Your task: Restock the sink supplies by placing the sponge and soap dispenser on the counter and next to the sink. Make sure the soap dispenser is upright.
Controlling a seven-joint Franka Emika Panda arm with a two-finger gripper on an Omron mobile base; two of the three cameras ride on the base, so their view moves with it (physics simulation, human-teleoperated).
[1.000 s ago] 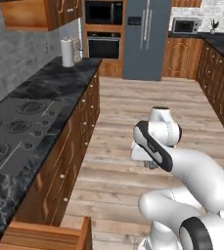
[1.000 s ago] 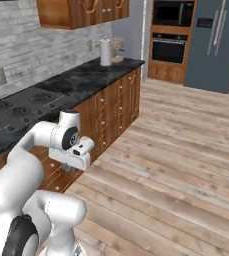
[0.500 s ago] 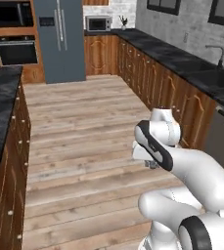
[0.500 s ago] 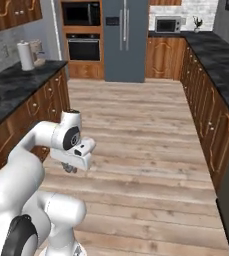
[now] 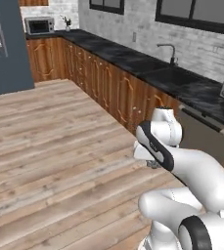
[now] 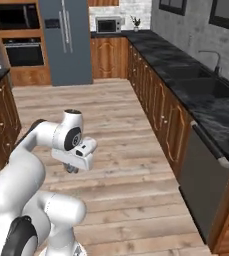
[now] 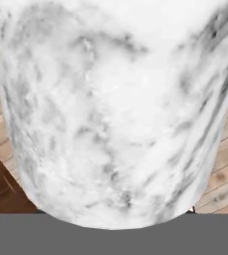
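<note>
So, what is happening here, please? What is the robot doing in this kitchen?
The white robot arm carries a pale grey, marbled soap dispenser in its hand, which is closed on it; the bottle sits very close in front of the hand camera. The arm is folded in above the wooden floor of the aisle. The black double-basin sink, set in the glossy black marble counter, lies ahead on the right, and it seems not yet within reach.
</note>
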